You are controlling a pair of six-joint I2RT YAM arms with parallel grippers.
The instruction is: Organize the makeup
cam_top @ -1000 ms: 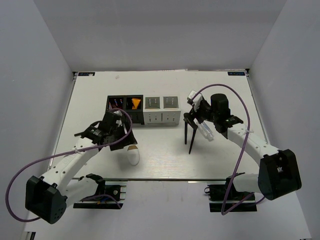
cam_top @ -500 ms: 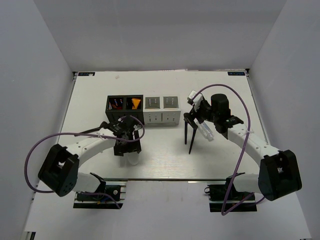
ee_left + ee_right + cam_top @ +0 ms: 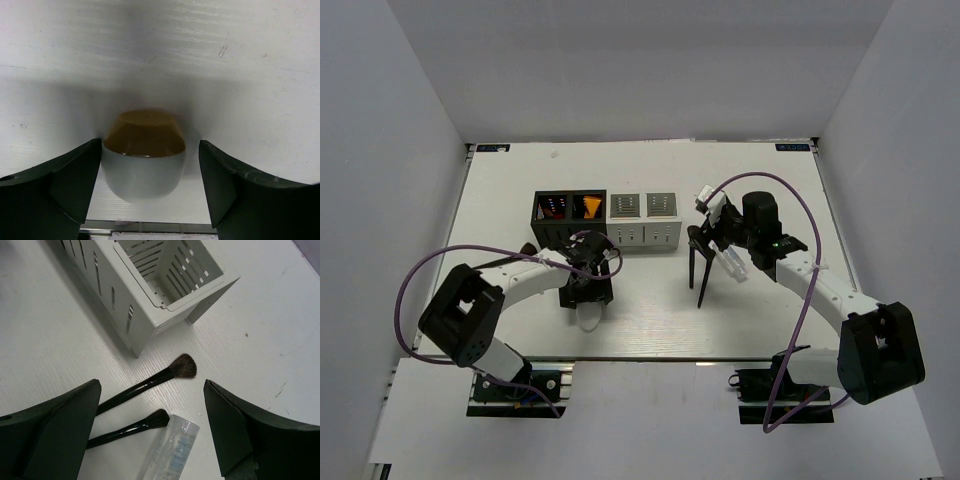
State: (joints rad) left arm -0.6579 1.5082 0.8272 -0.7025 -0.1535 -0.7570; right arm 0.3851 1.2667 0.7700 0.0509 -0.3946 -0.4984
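Left claw: wide open; one finger on each side of the white egg-shaped piece; not squeezing it yet; holds nothing
White egg-shaped piece: lies on the tabletop; its brown tip points away from the wrist camera; it is near the front of the black box
Right claw: wide open; holds nothing; hangs over the two black brushes and the clear bottle
Black brushes: lie side by side on the tabletop, just beside the grey-white box; hairy ends point toward the box
Clear bottle: lies right next to the nearer brush; I cannot tell if they touch
Orange tube: already in the right slot of the black box
Dark-red sticks: something red shows in the left slot of the black box; too small to be sure, but I think it is the sticks
Grey-white box: no makeup shows in its slots
Done so far: I think the tube and the sticks are put away
Left to do: the egg piece, both brushes and the bottle need to go in a box; so I think the job is about half done
Step now: I think the left claw is set to grab the egg piece; the right claw looks ready to pick a brush or the bottle
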